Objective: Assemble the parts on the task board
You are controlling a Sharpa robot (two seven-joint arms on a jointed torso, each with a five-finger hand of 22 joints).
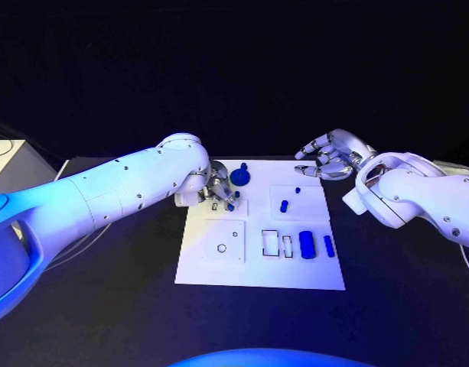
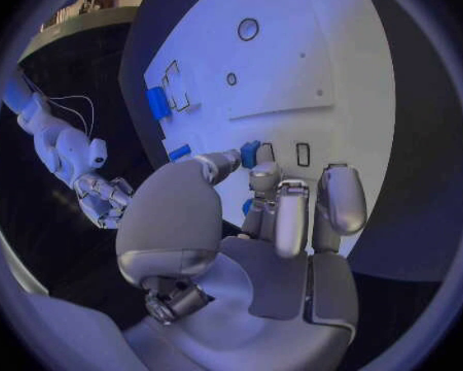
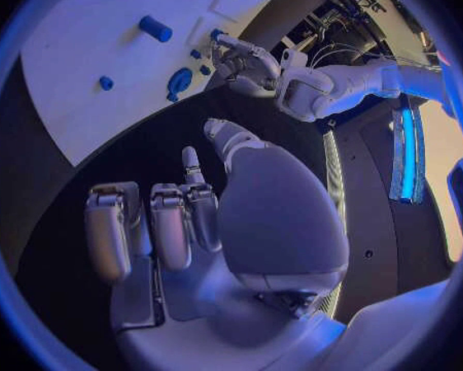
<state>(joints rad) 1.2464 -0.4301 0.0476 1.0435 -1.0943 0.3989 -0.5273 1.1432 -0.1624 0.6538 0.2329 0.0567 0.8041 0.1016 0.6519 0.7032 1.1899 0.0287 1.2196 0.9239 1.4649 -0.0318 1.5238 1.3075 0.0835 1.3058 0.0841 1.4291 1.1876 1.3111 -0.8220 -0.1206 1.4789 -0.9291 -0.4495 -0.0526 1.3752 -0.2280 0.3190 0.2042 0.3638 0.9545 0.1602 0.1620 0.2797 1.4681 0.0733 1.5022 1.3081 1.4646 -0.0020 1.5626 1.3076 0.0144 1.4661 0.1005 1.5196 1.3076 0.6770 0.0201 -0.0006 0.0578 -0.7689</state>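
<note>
Black table [image 1: 102, 306] under me, dark room behind; white task board [image 1: 258, 271] sits central between my two arms. My left hand [image 1: 214, 191] is down over the board's far-left corner; from the left wrist view its fingertips [image 2: 231, 161] pinch a small blue part [image 2: 250, 152] right by a pair of small rectangular slots [image 2: 302, 154] (thumb and one finger do the holding, the rest hang loose). My right hand [image 1: 328, 157] hovers off the board's far-right edge, fingers curled partway, nothing in them that I can see. Other blue parts: a round knob [image 1: 241, 177] at the far edge, a short peg [image 1: 284, 205] mid-board, two bars [image 1: 307, 245] near the right edge. Step in hand, as I judge it: seating the pinched part into a slot; next move calls for fine alignment, then a straight press down; tilt risks jamming.
</note>
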